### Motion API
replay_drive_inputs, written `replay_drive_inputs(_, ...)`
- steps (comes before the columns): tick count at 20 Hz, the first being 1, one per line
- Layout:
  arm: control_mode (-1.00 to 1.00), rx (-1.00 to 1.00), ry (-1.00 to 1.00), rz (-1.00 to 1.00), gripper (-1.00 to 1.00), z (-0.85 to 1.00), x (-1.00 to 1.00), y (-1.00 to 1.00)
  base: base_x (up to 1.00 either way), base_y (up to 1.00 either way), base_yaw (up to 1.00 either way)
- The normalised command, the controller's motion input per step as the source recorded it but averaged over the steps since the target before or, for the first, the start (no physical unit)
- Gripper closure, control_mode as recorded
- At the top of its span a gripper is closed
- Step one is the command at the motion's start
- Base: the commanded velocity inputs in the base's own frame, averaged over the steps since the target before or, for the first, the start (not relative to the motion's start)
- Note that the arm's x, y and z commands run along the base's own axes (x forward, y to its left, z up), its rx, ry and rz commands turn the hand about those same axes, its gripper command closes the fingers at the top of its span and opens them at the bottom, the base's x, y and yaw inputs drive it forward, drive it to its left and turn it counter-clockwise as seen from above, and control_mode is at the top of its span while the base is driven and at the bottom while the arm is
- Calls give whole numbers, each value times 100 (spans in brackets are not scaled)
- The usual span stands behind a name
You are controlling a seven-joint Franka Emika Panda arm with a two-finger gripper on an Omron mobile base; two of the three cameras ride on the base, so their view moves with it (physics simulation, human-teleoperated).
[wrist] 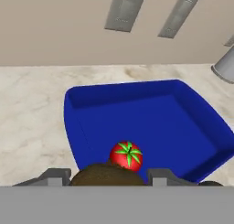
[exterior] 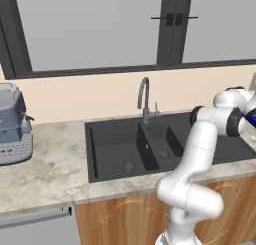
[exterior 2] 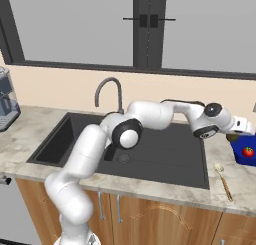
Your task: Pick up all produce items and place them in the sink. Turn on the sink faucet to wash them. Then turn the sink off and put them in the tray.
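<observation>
My gripper (wrist: 107, 176) is shut on the dull brown produce item (wrist: 106, 173), which bulges between the two fingertips. It hangs just over the near rim of the blue tray (wrist: 183, 122). The bright red produce item (wrist: 126, 155) with a green top lies inside the tray near that rim. In the right base view the gripper (exterior 2: 239, 131) reaches far right, with the brown item (exterior 2: 232, 137) above the tray (exterior 2: 239, 156) and the red one (exterior 2: 248, 151) in it. The black double-basin sink (exterior 2: 165, 156) and the grey gooseneck sink faucet (exterior 2: 107, 89) lie to the left.
A wooden spoon (exterior 2: 223, 180) lies on the marble counter in front of the tray. A grey coffee machine (exterior: 12, 124) stands at the counter's far left. The faucet's lever post (exterior: 156, 109) stands behind the sink. A grey round object (wrist: 225, 63) stands past the tray.
</observation>
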Motion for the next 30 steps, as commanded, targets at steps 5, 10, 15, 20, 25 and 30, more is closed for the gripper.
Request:
replay_drive_inputs(5,-100,-13,-8,0,100,-1,0,-51,0,0,0)
replay_drive_inputs(10,-100,-9,-4,0,-100,0,0,-28,0,0,0)
replay_drive_inputs(15,-100,-6,-1,0,-100,0,0,-34,0,0,0)
replay_drive_inputs(20,-100,-4,0,0,-100,0,0,-21,0,0,0)
replay_drive_inputs(25,-100,-1,-1,0,-100,33,-52,0,0,0,0)
replay_drive_inputs(30,-100,0,1,0,-100,48,-99,19,0,0,0)
